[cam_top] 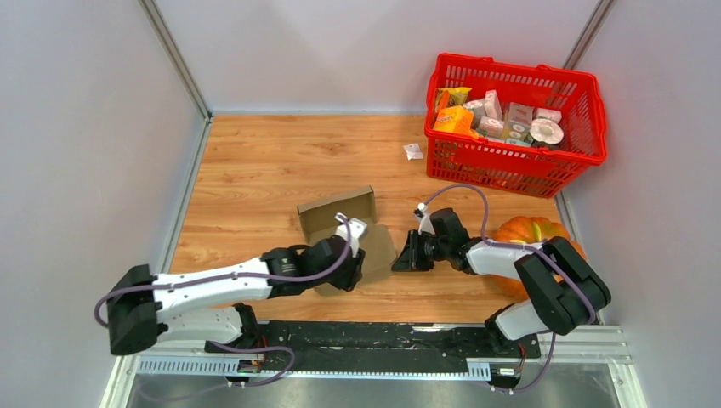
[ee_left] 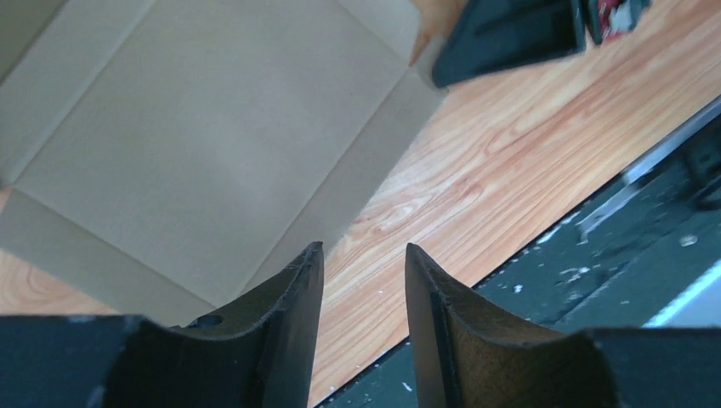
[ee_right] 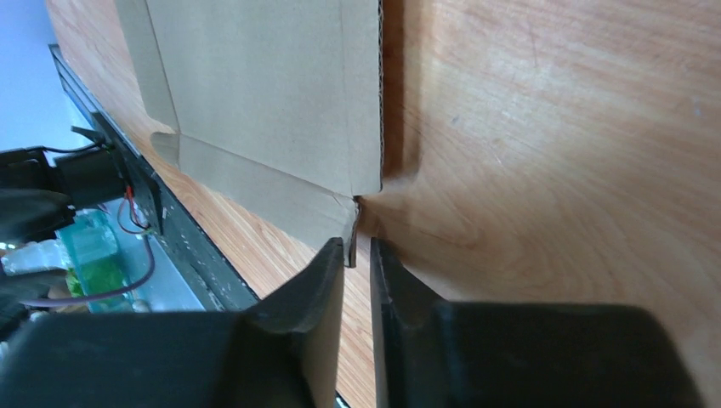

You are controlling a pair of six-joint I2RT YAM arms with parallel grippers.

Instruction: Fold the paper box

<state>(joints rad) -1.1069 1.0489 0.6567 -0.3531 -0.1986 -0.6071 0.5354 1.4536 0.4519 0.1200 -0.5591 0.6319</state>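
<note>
The paper box (cam_top: 340,214) is a flat brown cardboard sheet with creased flaps, lying mid-table with its far panel raised. My left gripper (cam_top: 350,270) hovers over the sheet's near part. In the left wrist view this gripper (ee_left: 364,251) is open, with nothing between its fingers, above the box (ee_left: 195,144) edge and bare wood. My right gripper (cam_top: 401,259) is at the sheet's right edge. In the right wrist view its jaws (ee_right: 357,251) are narrowed to a slim gap, and a corner of the box's flap (ee_right: 281,200) sits just between the tips against the left finger.
A red basket (cam_top: 519,161) of small printed packages stands at the back right. An orange pumpkin (cam_top: 531,231) sits by the right arm. A small white packet (cam_top: 413,151) lies near the basket. A black rail (cam_top: 383,336) runs along the near edge, and walls close both sides.
</note>
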